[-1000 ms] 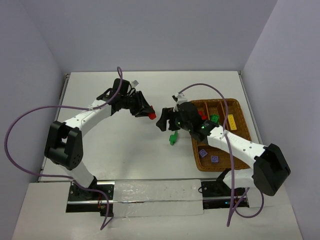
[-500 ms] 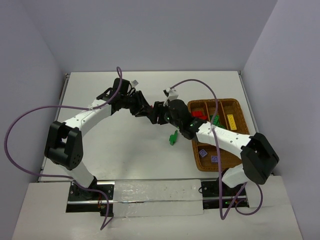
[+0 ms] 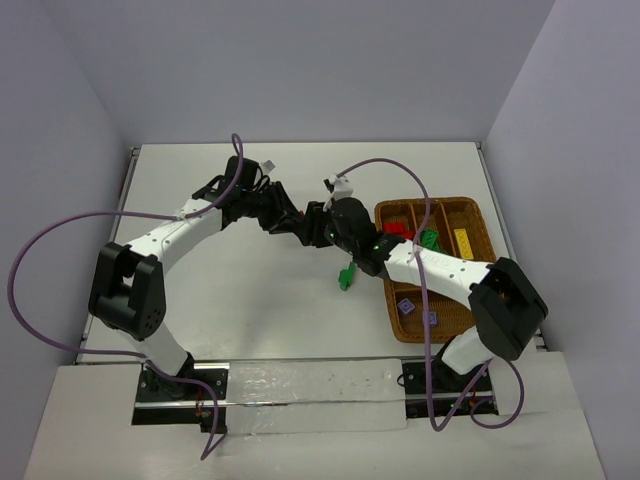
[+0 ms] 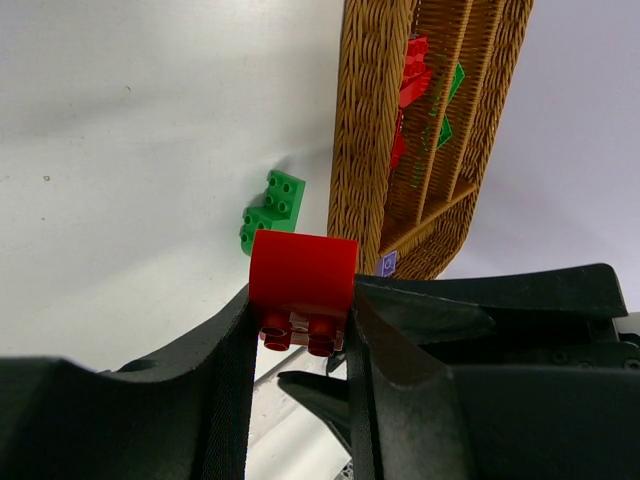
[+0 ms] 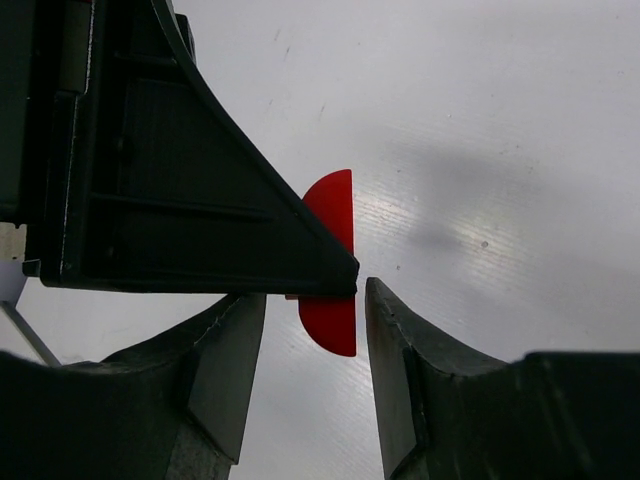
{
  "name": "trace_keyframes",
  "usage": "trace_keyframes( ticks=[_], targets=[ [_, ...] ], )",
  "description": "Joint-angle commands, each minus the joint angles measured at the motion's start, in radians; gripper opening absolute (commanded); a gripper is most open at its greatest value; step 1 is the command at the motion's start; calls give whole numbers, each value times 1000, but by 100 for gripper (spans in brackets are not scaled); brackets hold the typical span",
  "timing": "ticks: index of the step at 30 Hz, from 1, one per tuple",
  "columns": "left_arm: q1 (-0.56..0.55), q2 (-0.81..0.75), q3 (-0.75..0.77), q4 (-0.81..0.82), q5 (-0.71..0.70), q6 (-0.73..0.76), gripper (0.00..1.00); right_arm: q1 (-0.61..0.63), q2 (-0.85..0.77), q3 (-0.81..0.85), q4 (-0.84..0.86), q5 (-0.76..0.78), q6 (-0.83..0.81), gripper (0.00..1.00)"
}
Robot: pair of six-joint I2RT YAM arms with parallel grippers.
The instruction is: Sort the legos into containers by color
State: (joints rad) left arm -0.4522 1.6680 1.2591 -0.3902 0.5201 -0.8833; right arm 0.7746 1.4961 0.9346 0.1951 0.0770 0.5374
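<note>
My right hand (image 3: 314, 223) swung from tray (image 3: 440, 201) toward 9 o'clock; jaws half-wide, straddling red lego (image 4: 303, 272) at my 12 (gaps both sides). My left hand (image 4: 300, 312) clamps it.

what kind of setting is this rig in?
Probably a lab data-collection cell: a white table boxed in by pale-lavender wall panels, two cabled white-and-black robot arms bolted to its edge, and toy plastic bricks and a brown wicker tray as props.
</note>
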Motion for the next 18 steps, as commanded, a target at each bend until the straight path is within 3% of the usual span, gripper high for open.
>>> trace_keyframes(
  ticks=[1, 4, 8, 11, 14, 15, 16, 18],
  targets=[
    [-6, -46, 17, 10, 15, -8, 0, 5, 17, 63, 55, 15, 10, 53],
    [-6, -47, 19, 11, 17, -9, 0, 5, 21, 70, 52, 18, 8, 48],
    [-6, -51, 20, 6, 19, -8, 0, 5, 20, 63, 57, 22, 13, 16],
    [-6, -61, 20, 7, 16, 5, 0, 5, 14, 58, 50, 21, 17, 0],
    [-6, -88, 2, 50, 33, 9, 3, 4, 3, 36, 44, 26, 32, 0],
    [-6, -97, -2, 62, 40, 10, 7, 3, -2, 25, 41, 29, 33, 0],
    [-6, -105, 1, 66, 37, 13, 20, 3, -8, 12, 39, 35, 33, 0],
    [-5, -110, 10, 49, 24, 27, 63, 3, -25, -14, 35, 51, 33, 0]
  ],
)
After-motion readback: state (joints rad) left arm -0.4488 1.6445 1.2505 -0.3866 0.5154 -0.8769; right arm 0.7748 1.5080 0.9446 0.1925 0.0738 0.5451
